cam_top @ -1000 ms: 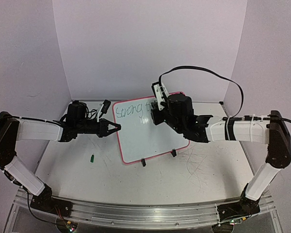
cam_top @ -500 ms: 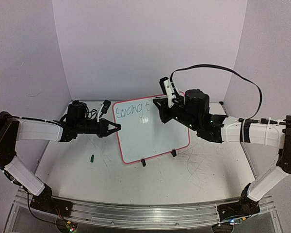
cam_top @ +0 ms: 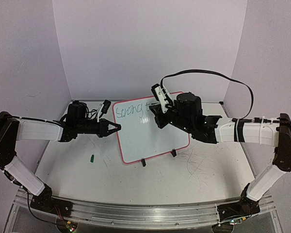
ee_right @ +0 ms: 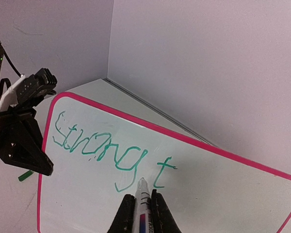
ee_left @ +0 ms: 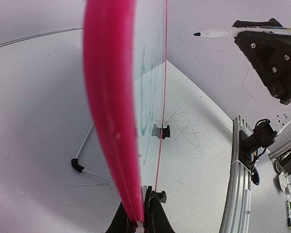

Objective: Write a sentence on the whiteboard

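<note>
board: the whiteboard [cam_top: 150, 141] stood tilted near the far edge of the bench [cam_top: 87, 170], about midway along
left pincer [cam_top: 117, 127]: clamped on its pink left rim, steadying it
right pincer [ee_right: 141, 204]: squeezed tight round a marker [ee_right: 142, 194], tip just below the "t", touching or not, honestly couldn't tell
written: the sentence [ee_right: 111, 150] only read "Strong t"
tip: I'd say light pressure, short strokes, match the letter height, save room for line two

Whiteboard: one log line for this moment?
left gripper: shut on pink-rimmed white whiteboard edge | right gripper: shut on white marker | green handwritten text: "Strong t"

Even, soft light, faint shadows, wrist views bowed at edges (near whiteboard [ee_left: 109, 121] rim blurred)
</note>
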